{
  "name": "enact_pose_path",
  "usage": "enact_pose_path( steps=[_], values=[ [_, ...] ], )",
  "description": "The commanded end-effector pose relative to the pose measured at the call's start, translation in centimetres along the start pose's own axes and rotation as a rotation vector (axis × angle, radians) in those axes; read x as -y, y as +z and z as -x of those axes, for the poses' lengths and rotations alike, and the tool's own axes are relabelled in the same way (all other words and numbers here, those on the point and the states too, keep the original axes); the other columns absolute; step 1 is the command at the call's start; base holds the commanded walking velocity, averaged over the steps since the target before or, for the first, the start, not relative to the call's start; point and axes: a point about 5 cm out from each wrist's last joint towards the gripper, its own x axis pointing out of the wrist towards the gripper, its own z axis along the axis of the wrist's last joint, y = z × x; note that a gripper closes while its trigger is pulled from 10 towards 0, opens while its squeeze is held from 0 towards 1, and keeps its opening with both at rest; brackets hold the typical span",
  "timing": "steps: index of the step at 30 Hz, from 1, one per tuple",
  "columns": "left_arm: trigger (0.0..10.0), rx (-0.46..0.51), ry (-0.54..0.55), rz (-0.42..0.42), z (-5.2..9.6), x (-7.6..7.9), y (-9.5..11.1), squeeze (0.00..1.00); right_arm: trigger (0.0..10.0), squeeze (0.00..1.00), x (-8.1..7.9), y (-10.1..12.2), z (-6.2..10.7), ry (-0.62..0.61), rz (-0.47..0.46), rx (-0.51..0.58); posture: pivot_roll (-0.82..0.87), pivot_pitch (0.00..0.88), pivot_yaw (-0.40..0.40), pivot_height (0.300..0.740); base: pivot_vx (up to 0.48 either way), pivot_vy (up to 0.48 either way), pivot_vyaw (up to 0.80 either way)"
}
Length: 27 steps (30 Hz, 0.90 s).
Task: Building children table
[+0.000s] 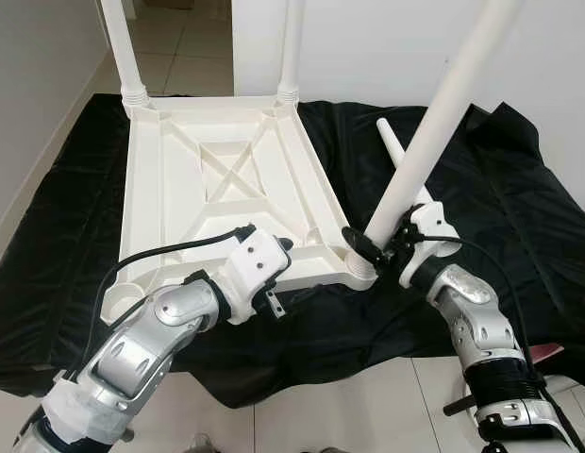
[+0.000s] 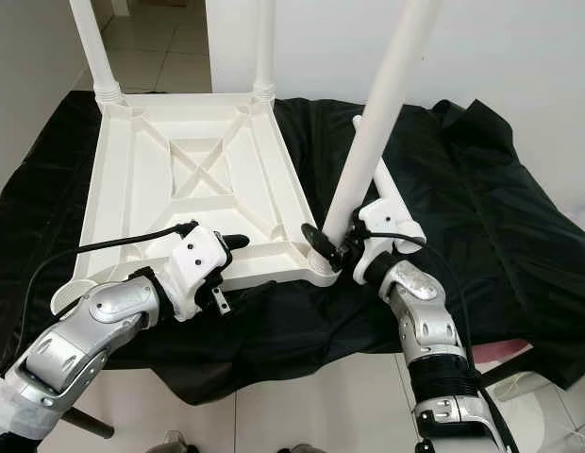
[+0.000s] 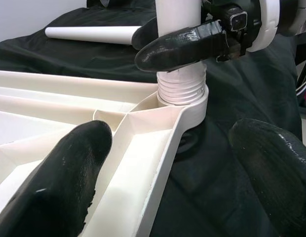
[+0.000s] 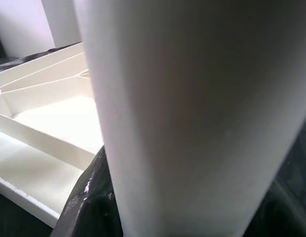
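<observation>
A white plastic children's table (image 1: pixel 160 179) lies upside down on a black cloth. Two legs (image 1: pixel 118 47) (image 1: pixel 291 47) stand in its far corners. My right gripper (image 1: pixel 376 243) is shut on a third white leg (image 1: pixel 443 104), low down near its threaded end (image 3: pixel 181 89). That end sits in the near right corner socket (image 1: pixel 360 274), and the leg leans to the right. My left gripper (image 1: pixel 281 253) is open at the table's near edge, its fingers (image 3: pixel 59 177) astride the rim. A fourth leg (image 1: pixel 392 142) lies loose on the cloth behind the held one.
The black cloth (image 1: pixel 500 189) covers a work table under the children's table, rumpled on the right. Pale tiles (image 1: pixel 330 415) show at the front, a white wall (image 1: pixel 368 47) stands behind. A small red object (image 1: pixel 547 351) lies at the cloth's near right edge.
</observation>
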Motion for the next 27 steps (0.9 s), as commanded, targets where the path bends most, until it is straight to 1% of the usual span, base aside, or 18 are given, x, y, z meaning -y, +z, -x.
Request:
enact_pose_path(
  steps=[1,4,5,7,8,10,12,14,19,24,26,27],
  values=[
    [10.0,-0.003,-0.107,-0.012,0.0,0.5,0.0,0.0,0.0,0.0,0.5,-0.2,0.3,-0.009,-0.007,-0.004,0.01,0.065,-0.063,0.74,0.0,0.0,0.0],
    [10.0,-0.006,-0.106,-0.016,0.1,0.4,0.0,0.0,0.0,0.0,0.5,-0.4,0.2,-0.004,-0.011,-0.005,0.02,0.07,-0.061,0.74,0.0,0.0,0.0],
    [10.0,-0.006,-0.106,-0.015,0.2,0.3,0.0,0.0,3.7,0.0,0.5,-0.4,0.1,-0.004,-0.014,-0.006,0.02,0.07,-0.061,0.74,0.0,0.0,0.0],
    [10.0,-0.007,-0.105,-0.014,0.2,0.3,0.0,0.0,3.7,0.0,0.5,-0.5,0.1,-0.004,-0.016,-0.007,0.02,0.07,-0.061,0.74,0.0,0.0,0.0],
    [10.0,-0.009,-0.104,-0.015,0.2,0.3,0.0,0.0,10.0,0.0,0.4,-0.5,0.0,-0.007,-0.014,-0.012,0.03,0.077,-0.061,0.74,0.0,0.0,0.0],
    [10.0,-0.01,-0.103,-0.016,0.3,0.3,0.0,0.0,10.0,0.0,0.3,-0.6,0.0,-0.009,-0.011,-0.016,0.03,0.077,-0.061,0.74,0.0,0.0,0.0],
    [10.0,-0.011,-0.102,-0.015,0.3,0.3,0.0,0.0,10.0,0.0,0.2,-1.0,-0.2,-0.033,0.05,-0.072,0.03,0.078,-0.061,0.74,0.0,0.0,0.0],
    [10.0,-0.012,-0.102,-0.016,0.3,0.3,0.0,0.0,10.0,0.0,0.1,-1.2,-0.2,-0.041,0.063,-0.083,0.03,0.079,-0.061,0.74,0.0,0.0,0.0],
    [10.0,-0.012,-0.101,-0.015,0.3,0.2,0.1,0.0,10.0,0.0,-0.4,-1.3,-0.3,-0.046,0.061,-0.082,0.03,0.082,-0.063,0.74,0.0,0.0,0.0],
    [10.0,-0.014,-0.108,-0.012,0.4,0.4,0.1,0.0,10.0,0.0,-1.2,-1.0,-0.7,-0.117,0.046,-0.073,0.03,0.088,-0.056,0.74,0.0,0.0,0.0],
    [10.0,-0.015,-0.109,-0.013,0.4,0.4,0.1,0.0,10.0,0.0,-1.4,-0.9,-0.7,-0.124,0.044,-0.071,0.03,0.087,-0.056,0.74,0.0,0.0,0.0],
    [10.0,-0.017,-0.11,-0.014,0.4,0.3,0.0,0.0,10.0,0.0,-1.7,-0.8,-0.8,-0.151,0.037,-0.07,0.03,0.089,-0.054,0.74,0.0,0.0,0.0]
  ],
)
